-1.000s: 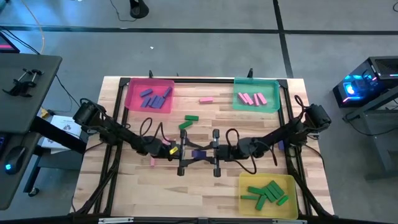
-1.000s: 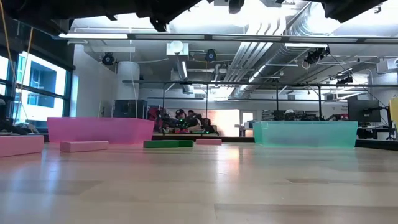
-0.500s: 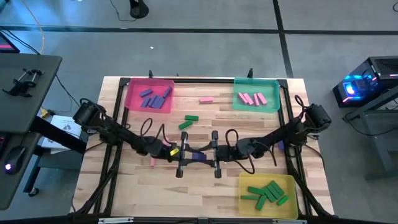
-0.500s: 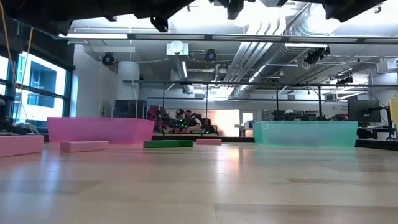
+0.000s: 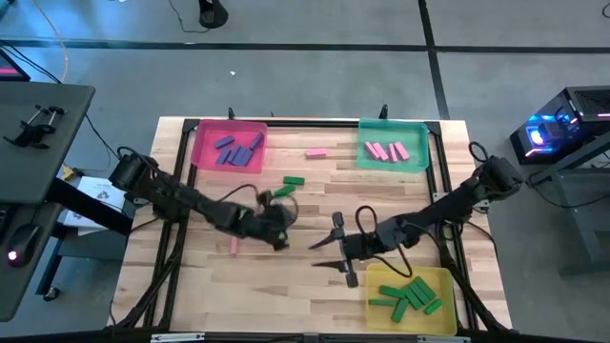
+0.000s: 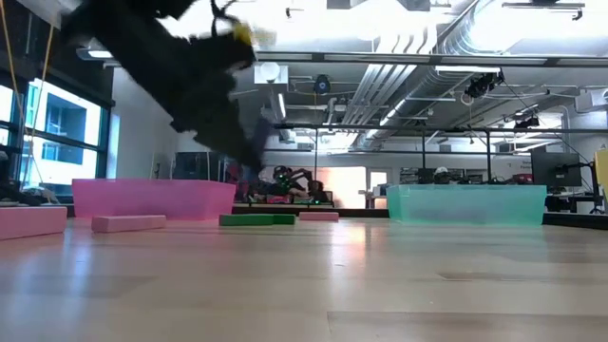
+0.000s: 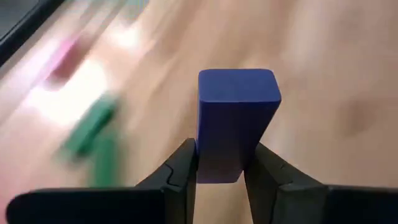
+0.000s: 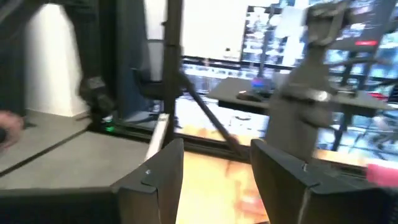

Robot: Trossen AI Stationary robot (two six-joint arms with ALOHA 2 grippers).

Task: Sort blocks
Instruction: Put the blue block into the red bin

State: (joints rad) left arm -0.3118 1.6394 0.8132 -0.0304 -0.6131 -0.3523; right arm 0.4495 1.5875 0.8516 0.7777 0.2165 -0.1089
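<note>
From above, the wooden counter (image 5: 286,276) carries three trays: a pink tray (image 5: 229,148) at the far left holding blue-purple blocks (image 5: 236,150), a teal tray (image 5: 393,146) at the far right holding pink blocks (image 5: 386,151), and a yellow tray (image 5: 410,293) at the near right with a heap of green blocks (image 5: 408,293). Loose on the counter lie a pink block (image 5: 316,151) between the two far trays, two green blocks (image 5: 294,179) toward the middle, and another pink block (image 5: 233,247) near the left arm. The left pincer (image 5: 278,227) is over the middle of the counter; the right pincer (image 5: 335,252) hangs just left of the yellow tray, its fingers apart and empty.

At counter height, the left arm (image 6: 180,71) sweeps across, blurred, above the pink tray and the loose blocks.

The left wrist view settles it — the left pincer is clamped on a blue-purple block (image 7: 236,118), which stands out beyond the fingers (image 7: 180,174) over bare wood.

The right wrist view shows its own fingers (image 8: 158,177) spread, nothing between them — only the room beyond.
</note>
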